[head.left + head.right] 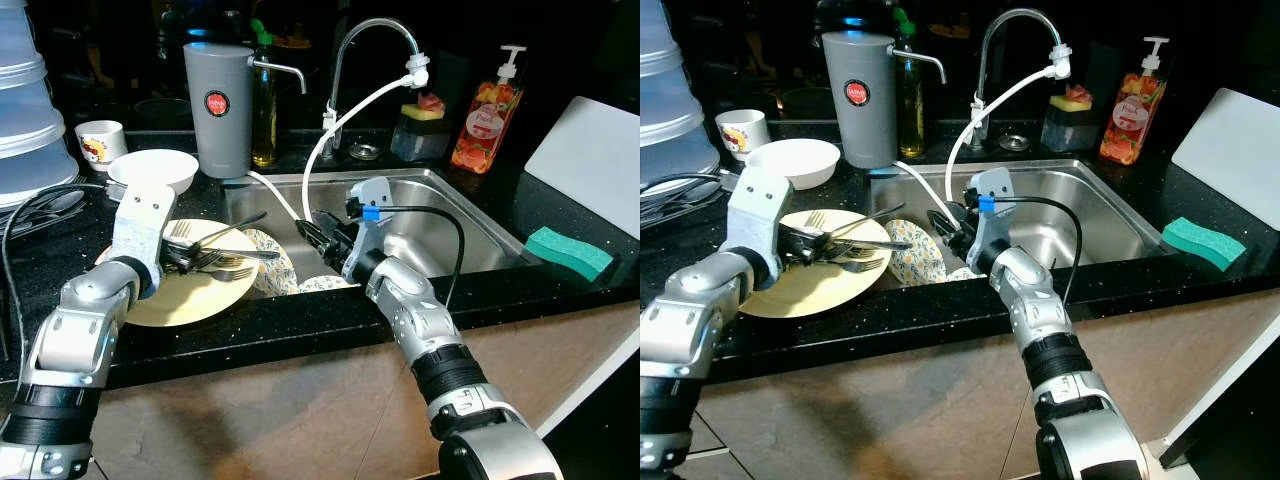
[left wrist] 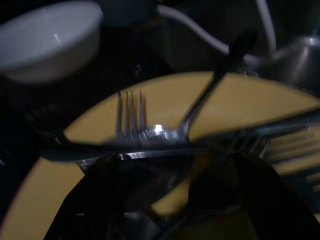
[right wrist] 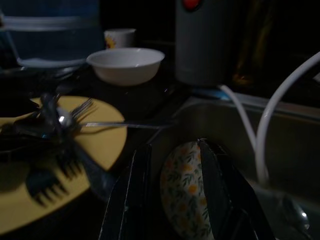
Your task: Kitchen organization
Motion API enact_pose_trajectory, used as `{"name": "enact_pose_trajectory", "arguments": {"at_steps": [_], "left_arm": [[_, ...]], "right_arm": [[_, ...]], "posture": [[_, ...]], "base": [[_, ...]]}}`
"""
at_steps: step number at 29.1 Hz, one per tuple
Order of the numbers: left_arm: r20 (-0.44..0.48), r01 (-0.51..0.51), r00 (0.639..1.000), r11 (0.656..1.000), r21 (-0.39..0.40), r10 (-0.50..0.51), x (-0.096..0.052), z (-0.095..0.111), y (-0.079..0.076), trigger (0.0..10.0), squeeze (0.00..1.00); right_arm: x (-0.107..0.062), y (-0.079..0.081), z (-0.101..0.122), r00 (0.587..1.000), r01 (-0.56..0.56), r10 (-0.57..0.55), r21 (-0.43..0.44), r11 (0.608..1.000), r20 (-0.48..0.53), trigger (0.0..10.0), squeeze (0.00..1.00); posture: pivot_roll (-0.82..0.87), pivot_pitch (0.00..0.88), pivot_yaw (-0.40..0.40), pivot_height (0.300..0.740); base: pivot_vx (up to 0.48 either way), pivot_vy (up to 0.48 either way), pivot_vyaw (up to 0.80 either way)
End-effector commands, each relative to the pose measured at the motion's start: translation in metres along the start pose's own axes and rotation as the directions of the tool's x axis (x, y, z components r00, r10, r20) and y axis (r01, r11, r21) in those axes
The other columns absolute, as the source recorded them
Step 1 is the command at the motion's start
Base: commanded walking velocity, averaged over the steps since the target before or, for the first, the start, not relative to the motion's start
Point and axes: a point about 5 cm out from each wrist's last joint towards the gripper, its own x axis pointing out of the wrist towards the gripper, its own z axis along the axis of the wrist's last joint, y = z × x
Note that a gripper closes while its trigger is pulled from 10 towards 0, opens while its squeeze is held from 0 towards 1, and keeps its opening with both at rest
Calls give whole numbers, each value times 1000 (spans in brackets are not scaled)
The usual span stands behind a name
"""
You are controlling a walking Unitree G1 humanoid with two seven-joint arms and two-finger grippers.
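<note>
A yellow plate (image 1: pixel 190 295) lies on the black counter left of the sink (image 1: pixel 450 215). My left gripper (image 1: pixel 185 258) hovers low over it, shut on a bundle of cutlery (image 1: pixel 235 255); forks (image 2: pixel 130 107) and a spoon (image 2: pixel 200 107) cross just beyond its fingers. My right gripper (image 1: pixel 312 237) reaches into the sink's left end and stands open. A floral plate (image 3: pixel 186 192) leans against the sink wall just beyond its fingertips (image 3: pixel 127 200), showing in the gap between them. A second patterned dish (image 1: pixel 322 284) lies lower in the sink.
Behind the yellow plate stand a white bowl (image 1: pixel 153 170), a small cup (image 1: pixel 100 142) and a grey canister (image 1: pixel 218 108). A white hose (image 1: pixel 330 140) runs from the faucet (image 1: pixel 375 35) into the sink. To the right are a soap bottle (image 1: pixel 487 115), a green sponge (image 1: pixel 568 252) and a white board (image 1: pixel 590 160).
</note>
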Motion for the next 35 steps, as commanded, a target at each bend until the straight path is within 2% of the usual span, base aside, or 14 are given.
{"name": "enact_pose_trajectory", "arguments": {"at_steps": [1,6,12,16,18,19,20,21,22,23,24,30,33,35], "left_arm": [[-49,9,999,1000,3,-9,0,-3,3,10000,0],[-59,22,998,999,-23,-23,-5,3,16,10000,0],[-97,46,994,999,7,-45,-9,1,26,10000,0],[-210,102,973,995,20,-96,-15,-11,30,10000,0],[-225,114,968,993,16,-107,-15,-13,29,10000,0],[-236,122,965,992,14,-115,-15,-15,29,8706,0],[-236,122,965,992,14,-115,-15,-15,29,8706,0],[-244,134,961,991,11,-128,-15,-16,28,3490,0],[-246,139,960,990,7,-134,-14,-16,28,471,0],[-246,139,960,990,7,-134,-14,-16,28,471,0],[-245,146,959,989,2,-141,-14,-16,27,0,0],[-227,136,965,991,6,-131,-13,-14,29,0,0],[-107,50,993,999,8,-49,-9,1,38,0,0],[-72,28,997,1000,3,-28,-9,6,40,0,0]], "right_arm": [[0,0,1,1000,-10,10,-8,1000,-9,10000,0],[0,2,0,999,-36,35,-13,999,-25,10000,0],[0,3,-1,998,-44,43,-13,999,-37,10000,0],[1,7,-4,996,-66,65,-6,998,-55,10000,0],[1,8,-4,996,-74,73,-5,997,-57,10000,0],[1,9,-4,995,-82,81,-4,997,-61,10000,0],[1,9,-4,995,-82,81,-4,997,-61,10000,0],[1,10,-4,993,-95,94,-2,996,-67,10000,0],[1,11,-5,991,-109,108,-1,994,-74,10000,0],[1,11,-5,991,-109,108,-1,994,-74,10000,0],[1,13,-6,990,-119,119,1,993,-80,10000,0],[0,16,-8,987,-135,135,8,991,-89,10000,0],[1,18,-8,985,-141,142,15,990,-94,10000,0],[2,19,-8,984,-145,146,17,989,-97,10000,0]], "posture": [[50,6,-78,740],[50,6,-77,740],[53,5,-77,740],[55,2,-76,740],[55,2,-76,740],[55,2,-76,740],[55,2,-76,740],[55,0,-77,740],[54,0,-77,740],[54,0,-77,740],[54,0,-78,740],[52,0,-80,740],[47,0,-86,740],[45,0,-89,740]], "base": [[0,0,0],[0,0,0],[0,0,0],[0,0,0],[0,0,0],[0,0,0],[0,0,0],[0,0,0],[0,0,0],[0,0,0],[0,0,0],[0,0,0],[0,0,0],[0,0,0]]}}
